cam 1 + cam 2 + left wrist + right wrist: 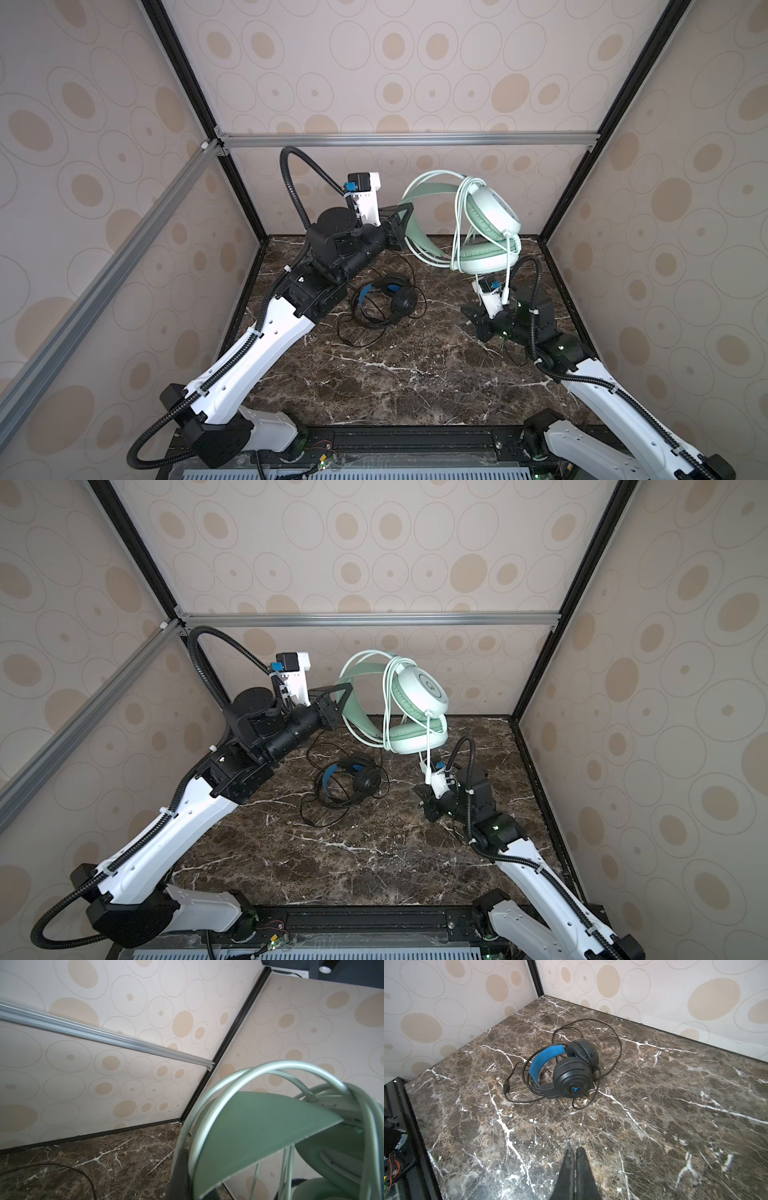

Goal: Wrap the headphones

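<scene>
**Top and wrist views of a two-arm cell.** The left gripper (402,214) is reaching toward the back wall. Its fingers are pinching the headband of the mint-green headset (492,218) and holding it raised clear of the desk (395,374). In both top views the ear cups are hanging to the right of the grasp (419,692), one above the other. The pale cord (458,224) is looping several times over the upper cup and the headband. Its free end is dangling down in front of the right arm's wrist. In the left wrist view the mint-green headset (259,1126) is filling the lower right, with a dark finger running along the band's edge.

The right gripper (468,319) is hovering low over the desk, below the hanging cups. Its fingers (566,1167) are pressing together on nothing. The black headset (571,1076) is lying on its side at mid-desk, between the two arms, with its blue inner band showing. Its thin black cord (612,1039) is sprawling loose around it.
</scene>
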Controlling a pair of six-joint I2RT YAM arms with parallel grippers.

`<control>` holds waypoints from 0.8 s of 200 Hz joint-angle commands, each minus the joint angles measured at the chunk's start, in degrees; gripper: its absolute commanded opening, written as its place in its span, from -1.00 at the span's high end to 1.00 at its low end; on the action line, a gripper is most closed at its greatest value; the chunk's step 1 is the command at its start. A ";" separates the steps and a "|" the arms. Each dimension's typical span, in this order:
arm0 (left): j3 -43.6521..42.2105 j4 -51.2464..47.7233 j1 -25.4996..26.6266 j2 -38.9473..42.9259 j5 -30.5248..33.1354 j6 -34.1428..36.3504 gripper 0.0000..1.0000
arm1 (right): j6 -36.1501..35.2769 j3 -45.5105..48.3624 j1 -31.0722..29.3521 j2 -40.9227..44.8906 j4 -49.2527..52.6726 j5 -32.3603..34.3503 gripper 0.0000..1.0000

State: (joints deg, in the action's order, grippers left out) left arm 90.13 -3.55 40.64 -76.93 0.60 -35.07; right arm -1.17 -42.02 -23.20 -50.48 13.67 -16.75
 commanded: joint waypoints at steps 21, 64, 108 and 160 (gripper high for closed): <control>-2.88 15.52 -0.38 0.25 13.42 -16.49 1.00 | 1.82 0.27 -0.79 0.77 1.51 4.24 1.00; -2.88 13.99 0.06 -3.08 22.37 -19.96 1.00 | -0.33 -1.20 -6.32 0.75 5.16 10.01 1.00; 0.71 9.69 0.08 -8.57 28.19 -11.98 1.00 | -3.11 -4.38 -13.41 0.57 10.49 16.70 1.00; -2.85 7.14 0.35 -11.62 33.83 -1.67 1.00 | -5.83 -13.74 -18.07 -2.42 20.20 20.36 1.00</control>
State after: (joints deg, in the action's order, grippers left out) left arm 85.82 -1.02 41.12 -89.49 28.38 -40.12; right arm -4.78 -51.99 -39.40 -51.51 26.92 1.02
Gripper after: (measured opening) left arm 0.067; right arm 0.052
